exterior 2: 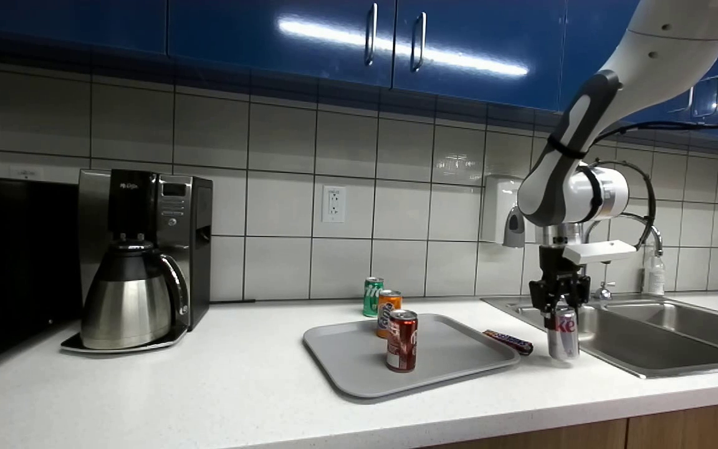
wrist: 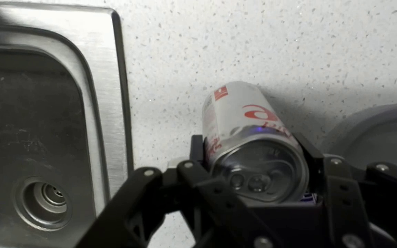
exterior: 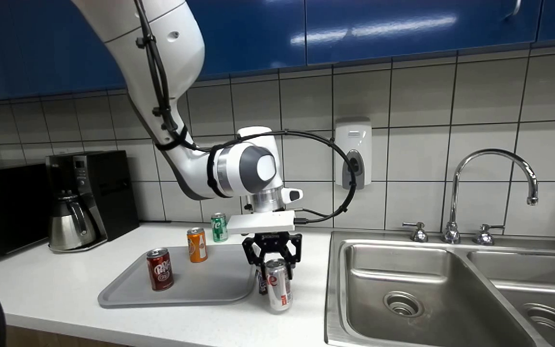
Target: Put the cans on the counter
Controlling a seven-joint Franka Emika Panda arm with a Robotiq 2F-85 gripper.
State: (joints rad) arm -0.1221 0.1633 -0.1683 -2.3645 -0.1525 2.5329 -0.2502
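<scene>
My gripper [exterior: 277, 275] points down and its fingers are closed on the upper sides of the silver-white can [exterior: 278, 291]. The can is upright over the off-white counter [exterior: 301, 318], between the tray and the sink; I cannot tell whether its base touches the surface. In the wrist view the can [wrist: 240, 106] lies between both fingers, its top facing me. The dark red can [exterior: 160, 272] stands upright on the tray's near left part. The orange can [exterior: 197, 246] stands upright on the tray's far side. Both also show in an exterior view, the red can [exterior 2: 402, 343] in front of the orange can [exterior 2: 389, 305].
The grey tray [exterior 2: 346, 368] lies on the counter. A wrapped candy bar [exterior 2: 508, 342] lies between the tray and the held can. A small green container [exterior: 219, 227] stands behind the tray. The steel sink [exterior: 337, 289], coffee maker [exterior 2: 191, 262] and soap dispenser [exterior: 353, 144] are around.
</scene>
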